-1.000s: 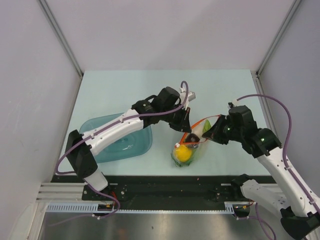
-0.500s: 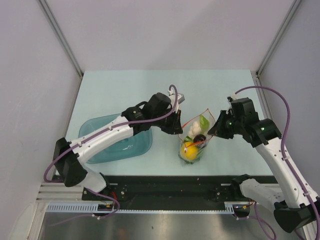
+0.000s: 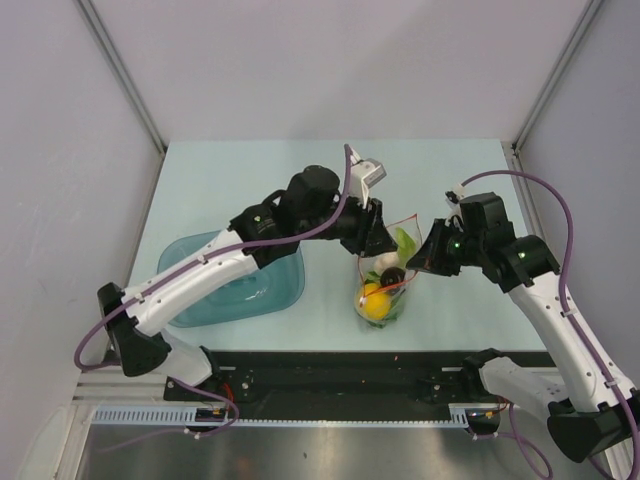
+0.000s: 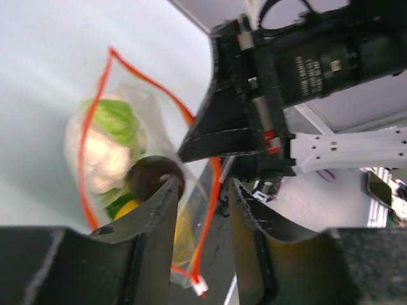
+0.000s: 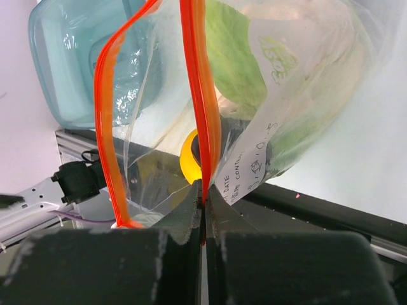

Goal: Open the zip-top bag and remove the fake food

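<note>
While a tray [image 3: 268,296] sits nearby, zip-top bag [image 3: 398,296] gapes.

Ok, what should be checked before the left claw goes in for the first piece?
1. Mouth of the zip-top bag open: ok, zip strip forms a wide loop.
2. The right claw shut on the strip: ok.
3. The left claw open at the mouth: ok, fingers apart.
4. A piece within reach: ok, dark piece shows beside one finger.
5. Food out: not ok; cauliflower, lettuce, yellow fruit inside.
6. The teal tray free: cannot tell, left arm covers part.
</note>
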`<state>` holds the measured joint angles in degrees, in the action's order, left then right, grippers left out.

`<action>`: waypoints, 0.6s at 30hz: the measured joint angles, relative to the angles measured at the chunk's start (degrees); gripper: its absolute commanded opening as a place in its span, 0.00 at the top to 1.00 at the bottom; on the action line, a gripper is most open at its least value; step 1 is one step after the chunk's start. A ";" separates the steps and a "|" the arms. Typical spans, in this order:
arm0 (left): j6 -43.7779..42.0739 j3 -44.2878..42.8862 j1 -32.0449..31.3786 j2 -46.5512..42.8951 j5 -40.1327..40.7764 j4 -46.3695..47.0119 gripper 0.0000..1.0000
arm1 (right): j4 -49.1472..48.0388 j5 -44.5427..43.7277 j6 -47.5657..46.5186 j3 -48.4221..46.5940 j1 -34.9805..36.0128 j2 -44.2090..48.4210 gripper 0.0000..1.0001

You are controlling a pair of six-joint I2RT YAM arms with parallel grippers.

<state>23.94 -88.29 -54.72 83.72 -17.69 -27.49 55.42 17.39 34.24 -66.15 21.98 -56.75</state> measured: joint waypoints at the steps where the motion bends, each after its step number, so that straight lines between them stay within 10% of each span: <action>1: 0.09 -0.48 -0.50 0.39 -0.44 0.22 0.65 | -0.04 0.09 0.11 0.00 0.11 0.00 1.00; 18: -0.66 0.22 -2.45 11.34 2.19 -4.00 0.46 | -0.11 0.52 1.38 0.00 0.42 0.07 1.00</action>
<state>23.29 -88.07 -57.17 95.07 -15.51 -31.48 55.31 17.91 35.62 -66.15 22.39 -56.69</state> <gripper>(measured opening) 0.492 0.011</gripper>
